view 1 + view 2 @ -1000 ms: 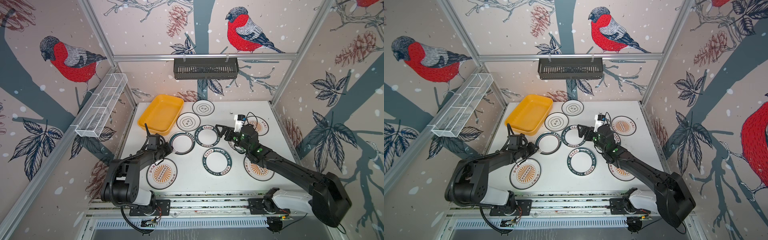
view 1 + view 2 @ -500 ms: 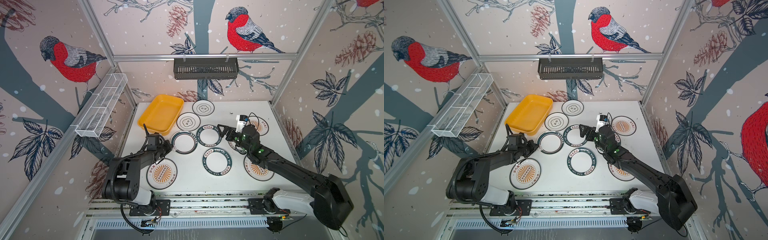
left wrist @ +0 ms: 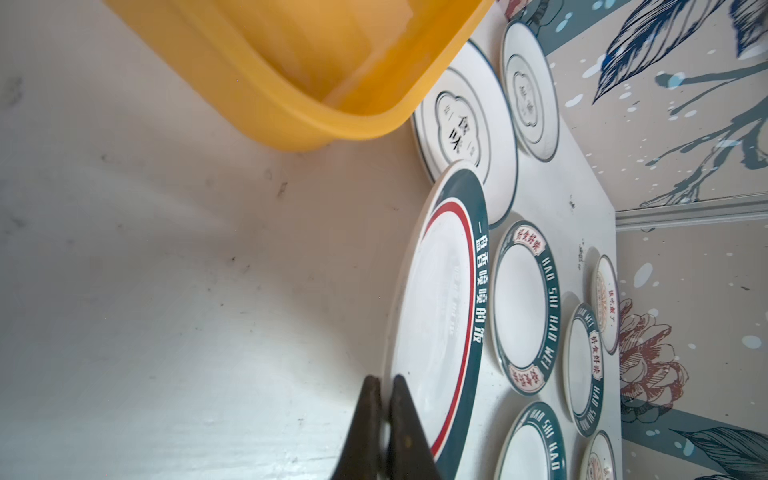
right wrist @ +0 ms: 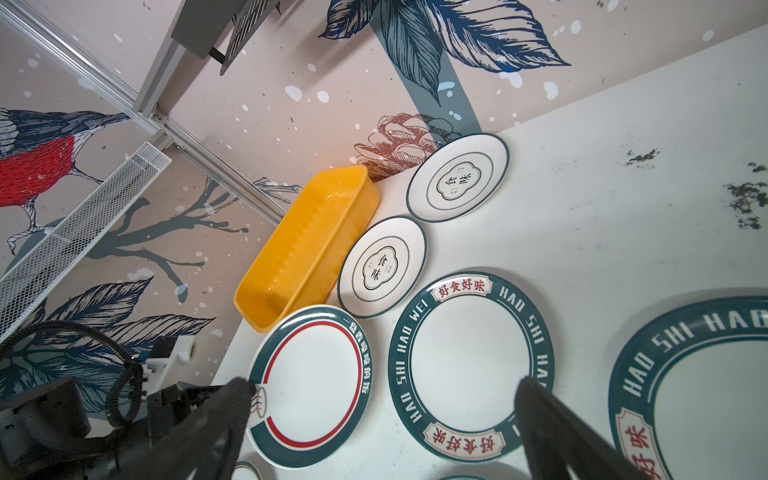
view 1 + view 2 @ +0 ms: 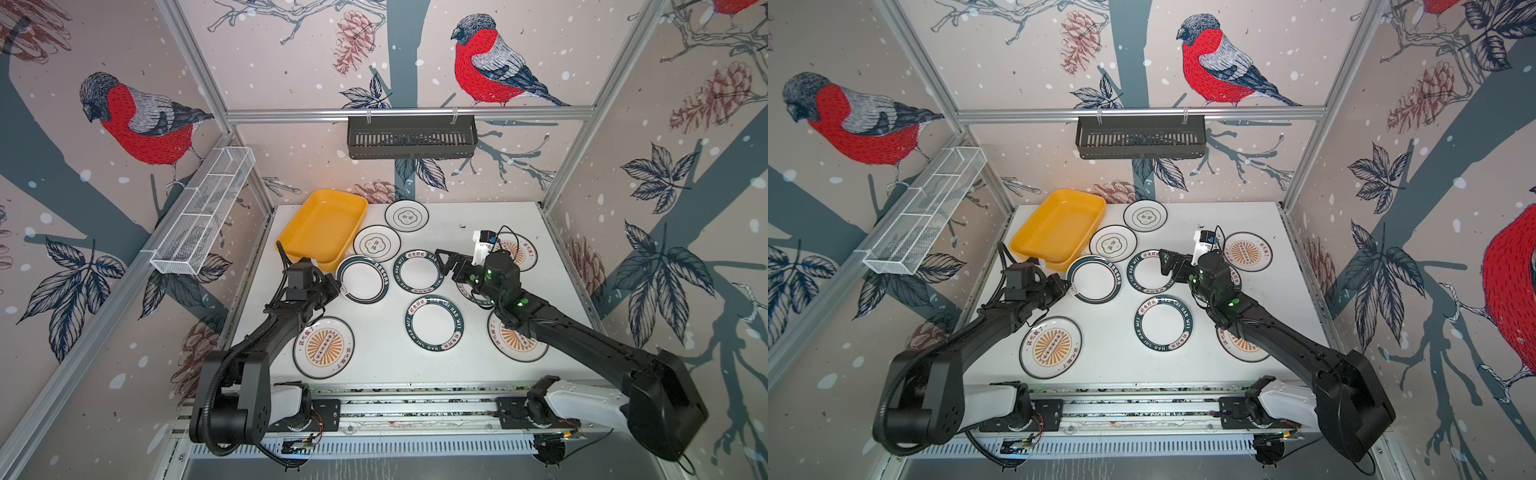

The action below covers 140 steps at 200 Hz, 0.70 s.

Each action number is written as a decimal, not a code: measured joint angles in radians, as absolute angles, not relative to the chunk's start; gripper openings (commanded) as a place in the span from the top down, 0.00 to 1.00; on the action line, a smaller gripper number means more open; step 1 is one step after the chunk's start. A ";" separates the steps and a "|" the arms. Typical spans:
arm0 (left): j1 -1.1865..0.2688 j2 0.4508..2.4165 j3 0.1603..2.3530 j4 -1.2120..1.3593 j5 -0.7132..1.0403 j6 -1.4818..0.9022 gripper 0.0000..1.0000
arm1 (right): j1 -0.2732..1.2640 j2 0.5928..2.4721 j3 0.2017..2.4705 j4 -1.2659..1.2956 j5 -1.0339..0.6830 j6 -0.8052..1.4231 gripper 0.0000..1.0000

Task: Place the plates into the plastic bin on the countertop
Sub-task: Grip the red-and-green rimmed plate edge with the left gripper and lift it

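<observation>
The yellow plastic bin lies empty at the back left of the white countertop. Several plates lie flat around it. My left gripper is shut on the near rim of a plate with a green and red rim, just in front of the bin. That plate's far edge sits slightly raised by a flower-emblem plate. My right gripper hangs open above a green-rimmed lettered plate, holding nothing.
Another flower plate, a green-rimmed plate and sunburst plates surround the arms. A black slatted basket hangs on the back rail. A white wire basket hangs on the left wall.
My left gripper's jaws have closed onto the rim of the green and red plate. The right arm has shifted only slightly and stays open.
</observation>
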<state>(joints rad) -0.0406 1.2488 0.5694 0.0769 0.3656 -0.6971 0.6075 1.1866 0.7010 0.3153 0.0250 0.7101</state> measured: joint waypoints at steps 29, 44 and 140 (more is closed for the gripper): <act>-0.039 1.181 0.611 0.041 0.367 -0.679 1.00 | 0.607 1.171 0.701 0.315 0.025 0.703 0.00; -0.035 1.149 0.631 0.032 0.361 -0.674 1.00 | 0.607 1.159 0.701 0.315 0.025 0.701 0.00; 0.052 1.345 0.869 0.072 0.311 -0.685 1.00 | 0.611 1.097 0.703 0.312 0.026 0.678 0.00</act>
